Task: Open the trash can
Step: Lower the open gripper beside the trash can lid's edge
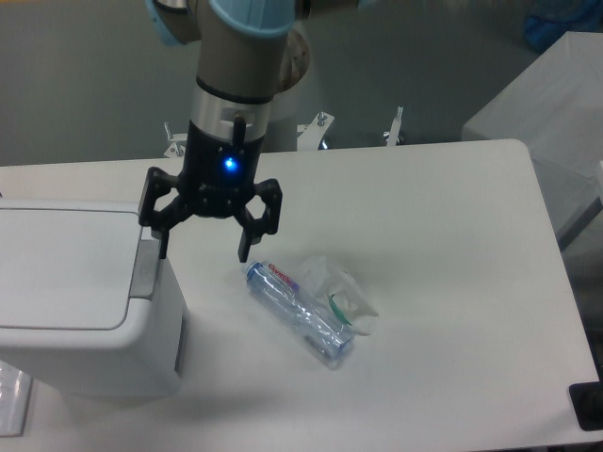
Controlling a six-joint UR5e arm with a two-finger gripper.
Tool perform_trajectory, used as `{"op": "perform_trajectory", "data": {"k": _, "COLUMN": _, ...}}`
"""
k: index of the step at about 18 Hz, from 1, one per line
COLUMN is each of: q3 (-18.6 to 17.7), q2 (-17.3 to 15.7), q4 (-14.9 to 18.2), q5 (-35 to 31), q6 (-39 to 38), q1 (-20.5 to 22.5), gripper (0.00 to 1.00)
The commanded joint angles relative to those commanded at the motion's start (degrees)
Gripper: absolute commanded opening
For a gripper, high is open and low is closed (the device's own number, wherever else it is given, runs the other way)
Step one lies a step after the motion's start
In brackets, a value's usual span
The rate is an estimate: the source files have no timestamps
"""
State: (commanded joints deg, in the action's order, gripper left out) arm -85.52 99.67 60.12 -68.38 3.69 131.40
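The trash can (85, 301) is a large white boxy bin at the left of the table, its flat white lid (66, 268) shut, with a grey push button (144, 271) on its right side. My gripper (203, 252) hangs from the arm just right of the push button, above the table. It is open and empty. Its left finger (162, 247) is close to the bin's upper right corner; I cannot tell if it touches. A clear plastic bottle (297, 311) lies on the table to the right of the gripper.
Crumpled clear plastic wrap (344, 297) lies against the bottle. Metal clamps (318, 127) stand at the table's far edge. A grey block (546, 104) stands past the table's right corner. A dark object (586, 407) sits at the front right edge.
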Motion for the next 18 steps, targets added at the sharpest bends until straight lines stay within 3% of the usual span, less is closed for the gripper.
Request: {"op": "perform_trajectory", "data": {"k": 18, "q3": -0.79, "q2": 1.49, "q4": -0.18, "q5": -2.9, "q6": 1.23, "q1": -2.11, "gripper": 1.0}}
